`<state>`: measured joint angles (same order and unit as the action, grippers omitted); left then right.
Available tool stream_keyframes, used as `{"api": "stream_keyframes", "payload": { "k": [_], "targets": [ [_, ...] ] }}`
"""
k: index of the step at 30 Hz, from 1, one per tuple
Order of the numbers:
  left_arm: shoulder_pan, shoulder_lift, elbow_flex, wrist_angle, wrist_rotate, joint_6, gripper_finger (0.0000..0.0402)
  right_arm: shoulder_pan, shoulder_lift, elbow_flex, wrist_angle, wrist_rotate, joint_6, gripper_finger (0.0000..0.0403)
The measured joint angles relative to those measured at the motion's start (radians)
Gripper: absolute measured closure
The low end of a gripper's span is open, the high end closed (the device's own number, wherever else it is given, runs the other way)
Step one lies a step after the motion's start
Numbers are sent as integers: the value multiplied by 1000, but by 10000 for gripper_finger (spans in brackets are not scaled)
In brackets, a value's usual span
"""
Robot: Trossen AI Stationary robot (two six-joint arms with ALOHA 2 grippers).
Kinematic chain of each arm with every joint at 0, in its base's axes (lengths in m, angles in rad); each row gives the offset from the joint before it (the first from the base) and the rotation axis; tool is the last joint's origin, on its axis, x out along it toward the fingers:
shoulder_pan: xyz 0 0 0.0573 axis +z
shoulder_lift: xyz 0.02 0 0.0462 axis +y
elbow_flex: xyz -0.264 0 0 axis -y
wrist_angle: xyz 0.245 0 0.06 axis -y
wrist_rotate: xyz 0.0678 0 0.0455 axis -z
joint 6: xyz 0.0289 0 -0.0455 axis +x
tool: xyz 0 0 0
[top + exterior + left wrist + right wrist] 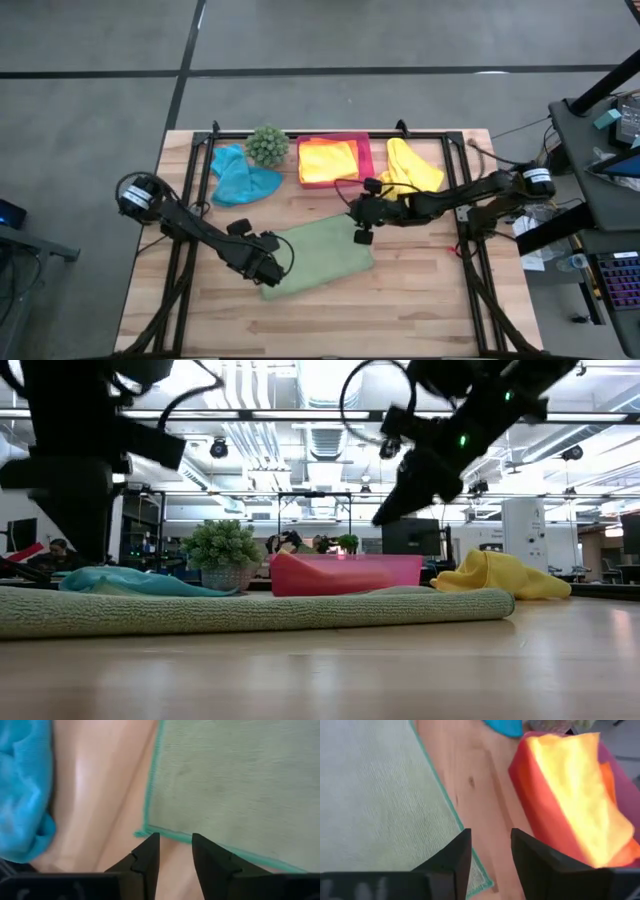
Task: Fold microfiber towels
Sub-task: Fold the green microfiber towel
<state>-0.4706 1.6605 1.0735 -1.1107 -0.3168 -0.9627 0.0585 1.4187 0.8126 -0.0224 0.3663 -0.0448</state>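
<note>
A light green towel (pixel 318 258) lies folded flat on the table's middle; in the low view it is a long low strip (pixel 250 610). My left gripper (pixel 175 845) stands open just above the towel's far left corner, pointing steeply down, with nothing between its fingers. My right gripper (pixel 490 845) hovers open over bare wood beside the towel's far right edge (pixel 451 805); in the low view it hangs clear above the towel (pixel 385 515). A teal towel (pixel 240 178) and a yellow towel (pixel 412 170) lie crumpled at the back.
A pink tray (pixel 364 150) at the back middle holds a yellow towel (pixel 327 160) on an orange one. A small spiky green plant (pixel 267 145) stands left of it. Bare wood (pixel 420 300) shows along the near edge.
</note>
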Motion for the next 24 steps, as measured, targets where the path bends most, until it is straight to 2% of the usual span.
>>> {"api": "stream_keyframes", "payload": {
  "k": [4, 6, 12, 15, 17, 24],
  "targets": [
    [-4, -27, 45, 18, 33, -1, 302, 20, -79, 15, -110, -18, 74, 272],
    [-7, -32, 67, 49, 33, 0, 301, 30, -117, 15, -156, -62, 129, 275],
    [-14, -37, 98, 265, 34, 59, 301, 58, -192, 15, -233, -327, 310, 284],
    [-22, -35, 90, 383, 34, 80, 301, 79, -201, 15, -257, -401, 415, 280],
    [-30, -26, 85, 426, 38, 75, 301, 94, -197, 15, -284, -428, 461, 270],
    [-74, 48, 84, 449, 42, 7, 301, 116, -150, -9, -363, -409, 650, 206]
  ]
}}
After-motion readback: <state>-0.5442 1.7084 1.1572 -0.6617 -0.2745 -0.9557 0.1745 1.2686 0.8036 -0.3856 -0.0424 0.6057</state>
